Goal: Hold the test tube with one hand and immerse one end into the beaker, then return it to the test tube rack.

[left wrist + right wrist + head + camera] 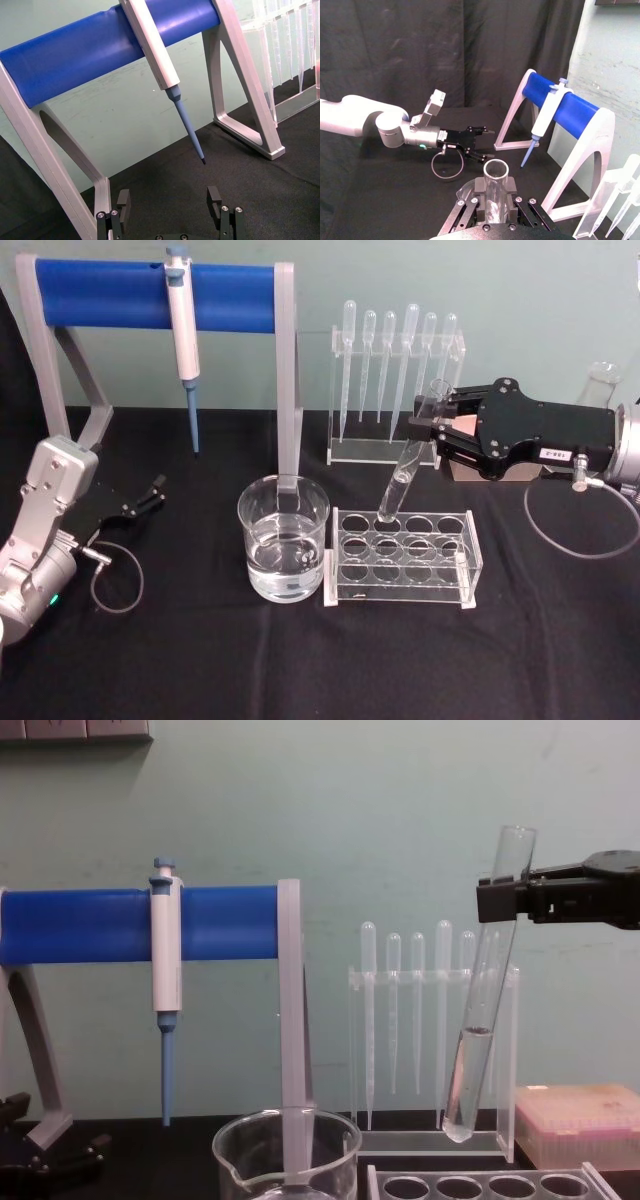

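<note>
The test tube (410, 455) is tilted, its rim toward the right gripper (432, 430), which is shut on its upper part. In the chest view the test tube (480, 1020) holds some clear liquid in its lower half, and its round bottom hangs just above the clear rack (480, 1185), with the right gripper (500, 900) near its top. In the right wrist view the tube's open rim (496, 172) shows between the fingers. The beaker (283, 540), part-filled with clear liquid, stands left of the rack (405, 555). The left gripper (150, 492) rests open at the far left.
A blue-barred stand (150, 285) carries a white-and-blue pipettor (183, 335) behind the beaker. A clear holder of plastic pipettes (395, 370) stands at the back, with a pink-topped box (580, 1120) to its right. The left gripper (169, 200) faces the stand's foot.
</note>
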Action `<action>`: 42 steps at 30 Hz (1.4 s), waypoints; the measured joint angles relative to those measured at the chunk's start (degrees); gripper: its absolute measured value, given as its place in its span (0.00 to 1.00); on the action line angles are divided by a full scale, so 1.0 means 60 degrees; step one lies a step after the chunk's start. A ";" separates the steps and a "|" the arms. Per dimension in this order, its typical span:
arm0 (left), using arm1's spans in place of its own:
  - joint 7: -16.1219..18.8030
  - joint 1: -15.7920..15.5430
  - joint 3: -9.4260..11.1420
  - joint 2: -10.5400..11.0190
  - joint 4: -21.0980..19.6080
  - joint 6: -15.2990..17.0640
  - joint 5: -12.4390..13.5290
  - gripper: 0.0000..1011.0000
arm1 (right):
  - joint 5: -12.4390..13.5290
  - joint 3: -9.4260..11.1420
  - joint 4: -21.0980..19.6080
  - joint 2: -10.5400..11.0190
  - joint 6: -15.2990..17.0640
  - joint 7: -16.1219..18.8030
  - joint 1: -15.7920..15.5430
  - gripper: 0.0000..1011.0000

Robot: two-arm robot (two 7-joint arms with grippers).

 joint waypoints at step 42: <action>0.0000 -0.0001 0.0000 0.0000 0.0000 0.0000 0.0000 0.99 | -0.0006 0.0009 0.0000 -0.0002 -0.0001 -0.0014 -0.0009 0.24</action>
